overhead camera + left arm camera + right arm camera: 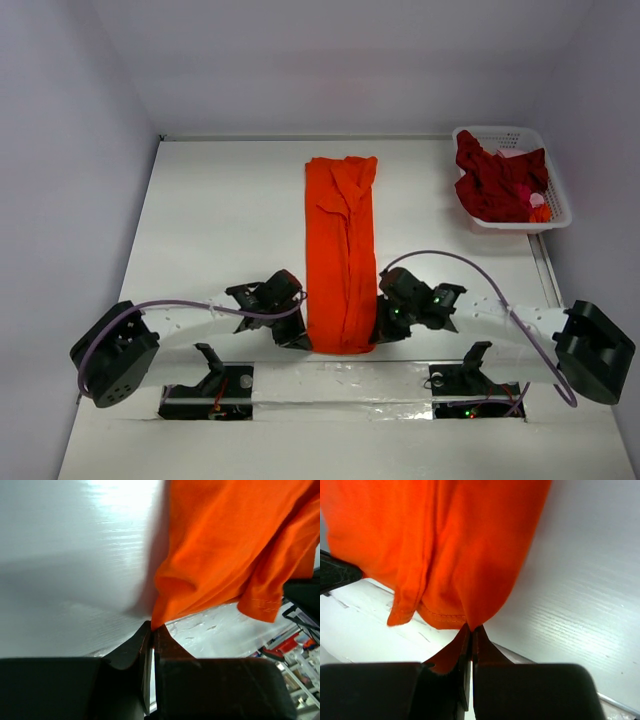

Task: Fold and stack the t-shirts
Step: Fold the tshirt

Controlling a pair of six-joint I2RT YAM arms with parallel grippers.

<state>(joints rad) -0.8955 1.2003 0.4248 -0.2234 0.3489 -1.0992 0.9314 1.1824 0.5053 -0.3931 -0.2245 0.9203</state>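
Note:
An orange t-shirt (341,250) lies folded into a long narrow strip down the middle of the white table (220,220). My left gripper (301,338) is shut on the strip's near left corner. In the left wrist view the orange cloth (225,545) runs into the pinched tips of that gripper (152,626). My right gripper (379,335) is shut on the near right corner. In the right wrist view the hem (445,560) disappears between the closed tips of that gripper (471,626). Dark crimson t-shirts (497,183) are heaped in the basket at the back right.
A white lattice basket (558,203) stands at the table's back right edge, with a small pink and orange item (534,200) among the red cloth. Both arm bases (330,385) sit at the near edge. White walls close the table on three sides.

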